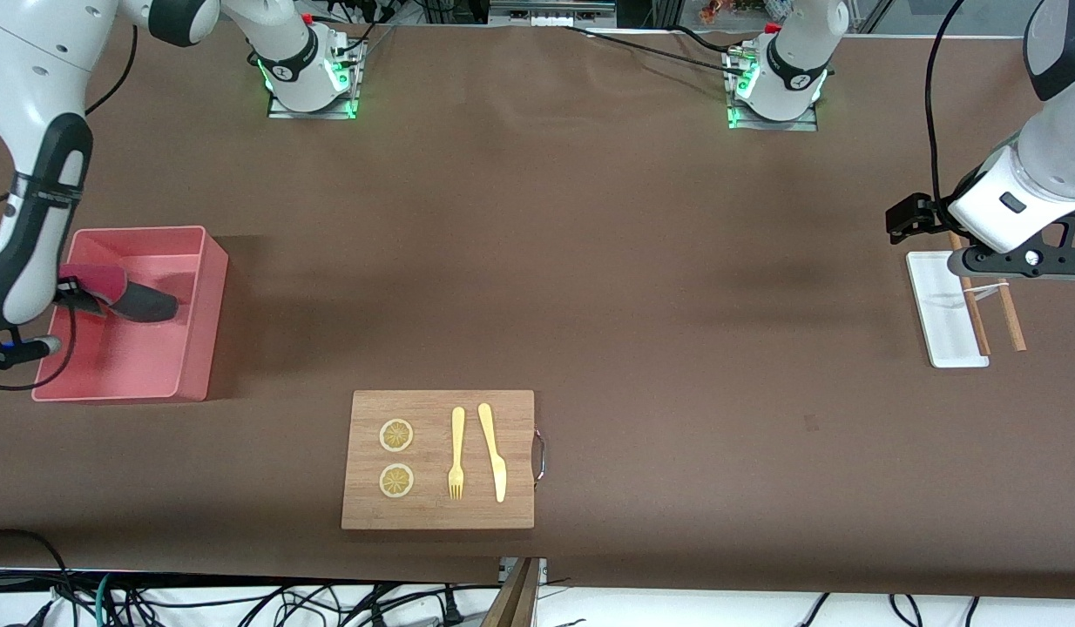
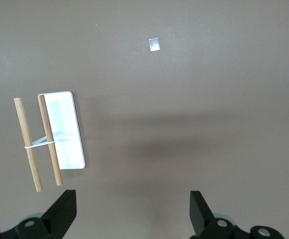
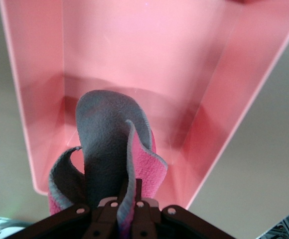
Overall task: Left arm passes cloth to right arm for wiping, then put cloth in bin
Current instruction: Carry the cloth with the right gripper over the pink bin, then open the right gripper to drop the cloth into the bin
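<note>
The salmon-pink bin (image 1: 198, 296) stands at the right arm's end of the table. My right gripper (image 1: 77, 294) is over the bin and shut on the cloth (image 1: 128, 294), whose crimson and dark grey folds hang over the bin's inside. In the right wrist view the cloth (image 3: 109, 149) hangs from my right gripper (image 3: 128, 191) above the bin's floor (image 3: 134, 55). My left gripper (image 1: 908, 218) waits open and empty above the small white tray (image 1: 943, 309); the left wrist view shows its fingers (image 2: 65, 211) wide apart around my left gripper's gap (image 2: 132, 214).
Two wooden sticks (image 1: 995, 313) lie along one side of the white tray (image 2: 67, 129) at the left arm's end. A wooden cutting board (image 1: 437, 514) with two lemon slices (image 1: 396, 435), a yellow fork (image 1: 456, 453) and knife (image 1: 492, 451) lies near the front edge.
</note>
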